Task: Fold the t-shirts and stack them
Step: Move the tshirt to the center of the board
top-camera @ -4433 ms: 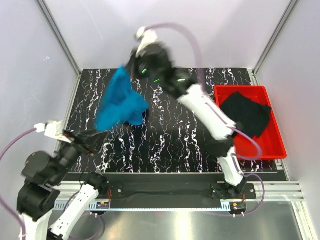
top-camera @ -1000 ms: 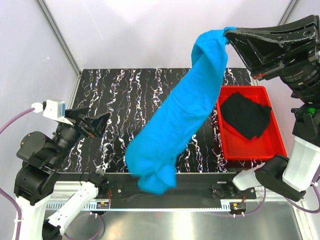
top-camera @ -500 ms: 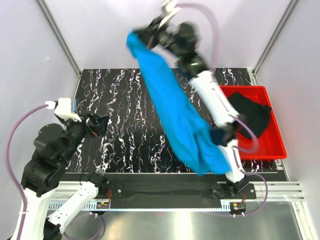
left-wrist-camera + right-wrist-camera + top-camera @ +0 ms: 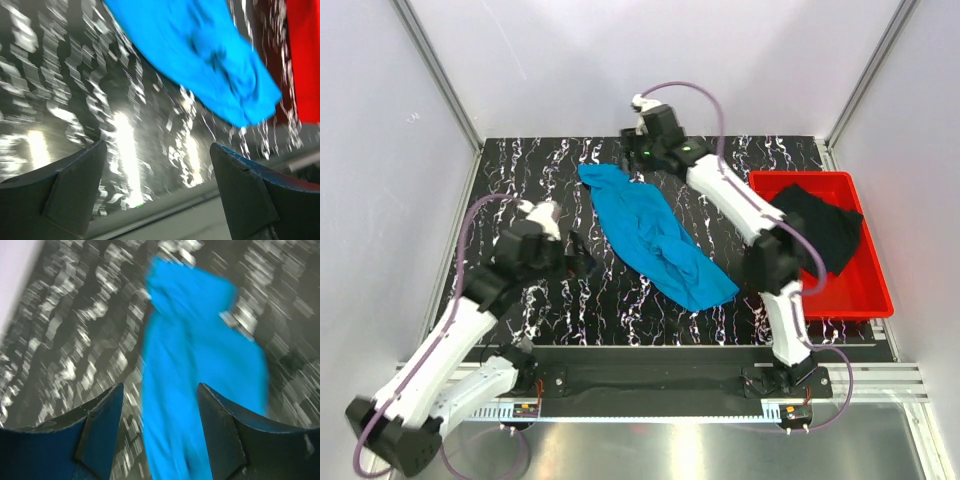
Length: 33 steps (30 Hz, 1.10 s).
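Your right hand [image 4: 159, 389] is at the top middle of the overhead view. Its two fingers [image 4: 100, 430] are apart and hold nothing. Just below it lies the top end of the blue t-shirt [image 4: 655, 240]. The shirt is a long, bunched-up strip on the surface [image 4: 560, 170], running from the upper middle down toward the lower right. It is not flat yet. I think it lies out in the open like this so you can spread it before you fold it.

Your left hand [image 4: 159, 146] is low at the left of the shirt, close to it but not touching. Its fingers are apart too, with nothing in them. It looks ready to take a side of the shirt, but that is only my guess.

Look further out, to the right of the picture, and you see the black t-shirt [image 4: 815, 230]. It rests crumpled in the red tray [image 4: 868, 300], and I think it is waiting for its turn.

Mind your right arm [image 4: 740, 210]. It reaches along the right side of the blue shirt, and its elbow is near the shirt's lower end. That could get in the way when you pull the cloth wide. Both wrist pictures are blurry, so I cannot tell small folds.
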Motion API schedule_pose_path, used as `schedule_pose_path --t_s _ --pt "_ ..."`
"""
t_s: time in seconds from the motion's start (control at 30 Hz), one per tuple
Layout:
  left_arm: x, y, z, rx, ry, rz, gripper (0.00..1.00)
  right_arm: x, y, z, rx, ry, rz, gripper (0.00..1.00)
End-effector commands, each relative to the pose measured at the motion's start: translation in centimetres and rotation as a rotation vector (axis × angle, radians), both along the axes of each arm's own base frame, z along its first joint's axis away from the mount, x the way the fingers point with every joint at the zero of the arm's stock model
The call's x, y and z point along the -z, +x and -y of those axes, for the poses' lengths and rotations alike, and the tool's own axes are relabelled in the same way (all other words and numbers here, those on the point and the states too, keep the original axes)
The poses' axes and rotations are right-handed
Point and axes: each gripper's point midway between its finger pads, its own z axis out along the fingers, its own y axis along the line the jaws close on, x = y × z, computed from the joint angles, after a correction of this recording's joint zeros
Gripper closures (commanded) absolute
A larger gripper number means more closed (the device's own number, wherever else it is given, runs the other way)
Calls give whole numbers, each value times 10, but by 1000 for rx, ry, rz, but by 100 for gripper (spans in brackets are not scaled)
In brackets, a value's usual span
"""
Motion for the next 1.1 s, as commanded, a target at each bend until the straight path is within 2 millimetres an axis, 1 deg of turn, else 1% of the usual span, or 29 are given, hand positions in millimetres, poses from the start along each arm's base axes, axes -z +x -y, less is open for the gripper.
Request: schedule_pose_path --t_s 0.0,0.03,0.07,0.1,0.13,0.17,0.2,0.23,0.27,0.3,0.33,0.37,0.4,0.43,0.47,0.5,0.53,0.57,0.63,0.67,0.7,0.73,0.77,0.83,0.87,0.9,0.93,0.97,1.07 --pt "-2 2 60 120 -212 -28 11 -44 -37 92 174 -127 -8 34" --pt "10 -1 68 130 -226 -61 11 -3 -56 106 195 -173 -113 34" --pt "14 -6 81 157 -242 -76 11 8 -68 114 200 -168 -152 36" --pt "20 1 93 143 -263 -91 11 -5 -82 121 220 -119 -146 37" --pt "24 1 100 142 -264 -105 10 31 -103 135 233 -161 -224 42" --pt "24 -3 113 167 -263 -112 9 20 -115 143 243 -128 -199 45" --pt "31 0 123 162 -253 -129 8 29 -125 149 266 -114 -230 48" --pt "33 5 128 142 -232 -123 7 56 -144 159 278 -140 -289 52" --pt "26 4 142 162 -233 -111 7 49 -154 165 293 -111 -276 52" --pt "41 11 146 124 -173 -128 7 54 -162 169 317 -93 -298 52" --pt "45 16 149 100 -138 -118 7 74 -177 178 332 -114 -340 52" --pt "39 18 160 108 -124 -96 7 69 -185 182 341 -95 -336 52" --pt "47 24 163 86 -87 -96 7 72 -192 186 363 -83 -351 51" --pt "67 26 168 78 -33 -133 7 82 -201 193 377 -99 -371 50" --pt "67 27 177 80 -11 -144 7 78 -207 199 390 -99 -365 47" --pt "75 32 177 55 25 -147 6 78 -210 204 407 -103 -364 46" --pt "94 33 179 44 73 -182 6 79 -213 212 431 -123 -356 43" --pt "100 34 180 39 88 -195 6 76 -218 217 441 -126 -351 41" --pt "107 37 191 50 81 -215 6 77 -224 222 453 -133 -355 34" --pt "120 37 195 57 99 -241 6 77 -227 225 458 -134 -361 32" --pt "125 36 199 65 100 -256 7 79 -229 225 462 -130 -364 29" --pt "127 35 204 79 89 -273 8 84 -233 225 458 -129 -381 27" --pt "136 34 206 84 98 -289 10 85 -233 224 457 -118 -380 26" --pt "138 33 211 99 79 -297 12 92 -238 221 453 -102 -406 24" --pt "142 32 210 104 79 -301 23 94 -236 217 445 -86 -407 24" --pt "140 32 212 118 72 -293 30 100 -239 213 433 -68 -433 24" --pt "140 33 210 120 74 -290 39 104 -239 209 423 -58 -446 23" --pt "142 34 205 111 80 -289 51 111 -236 204 416 -54 -463 23" --pt "134 44 193 94 56 -260 67 133 -236 195 406 -64 -531 25"
